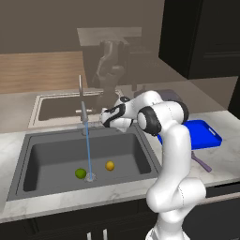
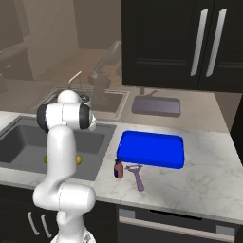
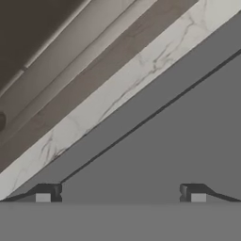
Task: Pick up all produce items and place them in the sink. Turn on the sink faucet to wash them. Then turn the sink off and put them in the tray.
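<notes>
Two produce items lie on the floor of the dark grey sink [image 1: 47, 157]: a green lime [image 1: 80, 173] and a yellow lemon [image 1: 109, 165]. Water runs in a thin blue stream [image 1: 87, 145] from the silver sink faucet [image 1: 83, 105] and lands between them. My gripper [image 1: 101, 121] hovers over the sink's back edge, just right of the faucet, pointing left. In the hand view the gripper [image 3: 120, 194] is open, its fingertips [image 3: 47, 193] wide apart with nothing between them, facing the sink [image 3: 179, 141] wall. The blue tray [image 1: 202, 133] lies on the counter to the right.
A purple utensil [image 2: 137, 176] and a small brown bottle [image 2: 118, 168] sit on the marble counter in front of the tray [image 2: 152, 149]. Dark cabinets [image 2: 190, 42] stand behind. My arm hides much of the sink [image 2: 19, 142] in the right base view.
</notes>
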